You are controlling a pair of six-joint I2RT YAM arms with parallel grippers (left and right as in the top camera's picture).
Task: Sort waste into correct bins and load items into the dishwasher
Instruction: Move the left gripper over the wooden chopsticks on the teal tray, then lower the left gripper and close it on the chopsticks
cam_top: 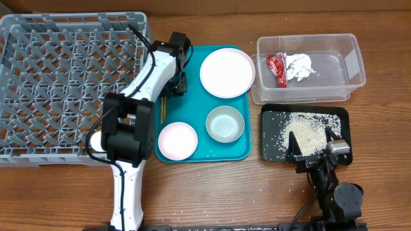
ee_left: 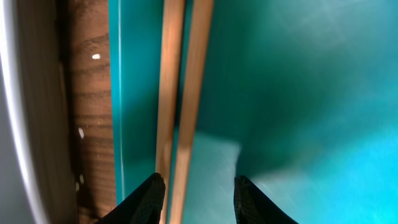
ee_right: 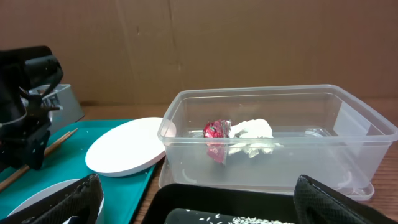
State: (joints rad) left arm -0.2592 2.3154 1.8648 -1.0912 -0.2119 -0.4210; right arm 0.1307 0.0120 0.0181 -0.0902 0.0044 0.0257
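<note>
The left claw (ee_left: pixel 196 202) is positioned low over the left edge of the teal tray (ee_left: pixel 298 93). Its jaws are released: the wooden chopsticks (ee_left: pixel 194 93) lie flat on the tray between the two fingers (ee_left: pixel 148 199). One finger is just beside the chopsticks and the other is kept apart from them. Nothing is grasped.

The grey dish rack (cam_top: pixel 58 83) is located at the left of the surface (cam_top: pixel 212 192). The white plate (cam_top: pixel 227 72) is seated at the far side of the tray. The grey-green bowl (cam_top: pixel 225 123) and the pink bowl (cam_top: pixel 177 140) are seated at the near side.

The clear tub (cam_top: pixel 347 61) is located at the far right. The red wrapper (cam_top: pixel 277 69) and the white tissue (cam_top: pixel 299 66) are contained in it, side by side. The black tray (cam_top: pixel 273 151) is placed near it, and the rice (cam_top: pixel 307 131) is heaped on it.

The right claw (cam_top: pixel 313 146) is held at the near edge of the black tray, spread wide and empty.
</note>
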